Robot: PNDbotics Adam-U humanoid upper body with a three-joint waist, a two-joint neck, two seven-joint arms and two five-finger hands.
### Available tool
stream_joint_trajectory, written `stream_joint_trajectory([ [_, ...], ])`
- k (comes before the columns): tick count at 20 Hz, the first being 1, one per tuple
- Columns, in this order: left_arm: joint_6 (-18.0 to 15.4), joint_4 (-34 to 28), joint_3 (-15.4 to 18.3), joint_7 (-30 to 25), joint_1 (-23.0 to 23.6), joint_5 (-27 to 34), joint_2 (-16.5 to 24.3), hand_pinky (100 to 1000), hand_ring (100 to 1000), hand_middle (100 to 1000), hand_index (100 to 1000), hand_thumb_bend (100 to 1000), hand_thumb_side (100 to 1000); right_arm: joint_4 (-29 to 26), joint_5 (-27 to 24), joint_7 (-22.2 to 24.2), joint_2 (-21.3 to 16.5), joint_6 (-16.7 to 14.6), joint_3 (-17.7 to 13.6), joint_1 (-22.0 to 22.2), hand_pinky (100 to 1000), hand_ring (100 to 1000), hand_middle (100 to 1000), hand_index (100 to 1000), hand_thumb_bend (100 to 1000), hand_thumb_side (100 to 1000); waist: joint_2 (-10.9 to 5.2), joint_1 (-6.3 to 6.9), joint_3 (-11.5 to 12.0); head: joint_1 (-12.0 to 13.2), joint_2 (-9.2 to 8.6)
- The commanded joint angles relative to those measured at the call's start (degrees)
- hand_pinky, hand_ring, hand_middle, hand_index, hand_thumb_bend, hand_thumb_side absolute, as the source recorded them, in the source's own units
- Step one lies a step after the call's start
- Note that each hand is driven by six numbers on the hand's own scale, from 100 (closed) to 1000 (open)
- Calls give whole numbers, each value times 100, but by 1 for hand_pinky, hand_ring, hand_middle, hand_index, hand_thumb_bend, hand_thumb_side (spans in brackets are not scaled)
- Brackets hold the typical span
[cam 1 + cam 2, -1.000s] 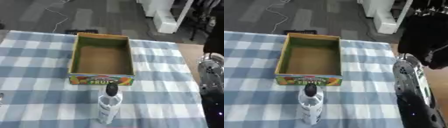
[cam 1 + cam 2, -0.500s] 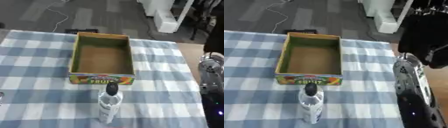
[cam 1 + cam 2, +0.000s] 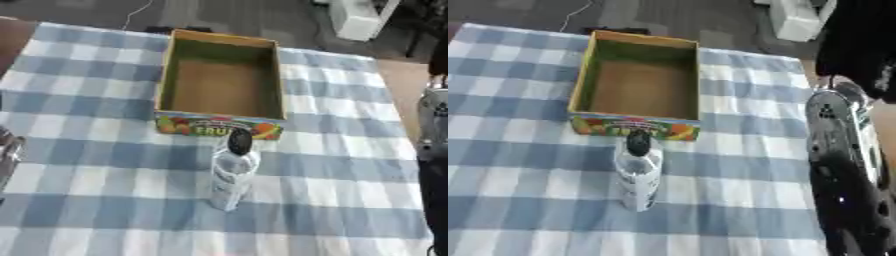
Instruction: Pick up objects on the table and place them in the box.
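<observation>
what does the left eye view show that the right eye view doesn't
Only the left eye view shows a silver part at its left edge, probably the left arm. Only the right eye view shows most of the right arm, black and silver, along the table's right side. Both show the empty box on the checked cloth and the clear bottle standing just in front of it. No hand is visible.

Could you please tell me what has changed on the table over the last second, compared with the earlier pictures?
Nothing has visibly been moved, taken hold of or let go. The clear bottle stands upright on the checked cloth, just in front of the empty box, as before. The right arm remains along the right edge; its hand is out of view.
</observation>
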Motion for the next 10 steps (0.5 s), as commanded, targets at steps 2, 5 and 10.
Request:
stream_joint_trajectory([
  [2,-226,-97,57,206,-65,38,139,497,593,652,738,100,816,-104,239,468,-344,570,100,67,634,707,794,801,100,720,-80,48,3,-17,35],
  [5,-225,-97,52,196,-34,32,128,494,590,653,739,100,817,-104,389,845,-604,750,163,93,649,725,818,819,100,694,-76,52,-11,-33,35],
  [10,-218,-97,40,185,-1,24,115,493,588,653,740,100,817,-22,697,1257,-932,636,220,-18,669,740,858,867,180,598,-73,63,-41,-101,35],
])
